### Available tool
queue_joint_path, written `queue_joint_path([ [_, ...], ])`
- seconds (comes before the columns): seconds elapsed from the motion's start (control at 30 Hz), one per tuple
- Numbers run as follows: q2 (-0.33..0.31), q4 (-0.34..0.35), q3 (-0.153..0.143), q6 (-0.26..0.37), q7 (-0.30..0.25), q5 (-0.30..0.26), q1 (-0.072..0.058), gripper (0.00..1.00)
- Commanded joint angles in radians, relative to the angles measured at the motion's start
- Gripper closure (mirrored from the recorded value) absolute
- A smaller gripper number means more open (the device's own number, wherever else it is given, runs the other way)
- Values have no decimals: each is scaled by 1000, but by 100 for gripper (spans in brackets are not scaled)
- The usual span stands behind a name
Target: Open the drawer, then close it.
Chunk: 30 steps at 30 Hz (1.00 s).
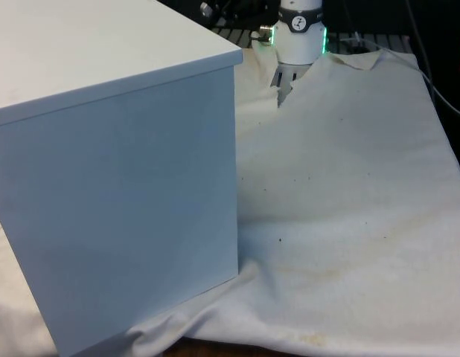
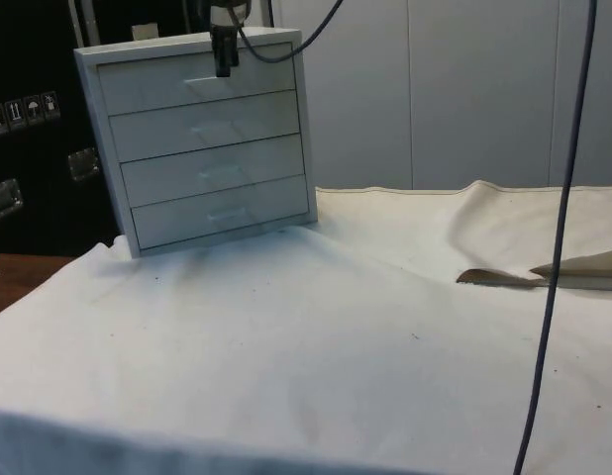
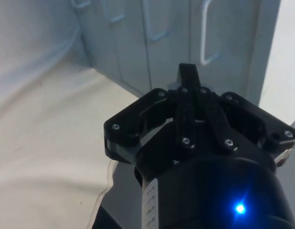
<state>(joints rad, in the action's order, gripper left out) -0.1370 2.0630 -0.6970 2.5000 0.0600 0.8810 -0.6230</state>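
White cloth-covered tabletop (image 2: 316,336) carrying a white four-drawer wooden chest (image 2: 202,139) at its far end; black two-finger gripper (image 2: 224,61), jaws closed and empty, hangs just before the shut top drawer (image 2: 192,87) and its horizontal handle (image 2: 209,85).

Open cloth (image 2: 316,336) before the chest of drawers (image 2: 202,139), no obstacle.
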Motion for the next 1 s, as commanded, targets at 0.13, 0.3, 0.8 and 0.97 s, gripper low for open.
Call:
queue_joint_path([
  [0.13, 58, 48, 25, -31, 9, 2, -5, 100],
  [0.3, 100, 83, 46, -52, 15, 1, -6, 100],
  [0.8, 147, 122, 73, -77, 21, -1, -2, 100],
  [0.97, 148, 122, 74, -77, 21, -1, -2, 91],
])
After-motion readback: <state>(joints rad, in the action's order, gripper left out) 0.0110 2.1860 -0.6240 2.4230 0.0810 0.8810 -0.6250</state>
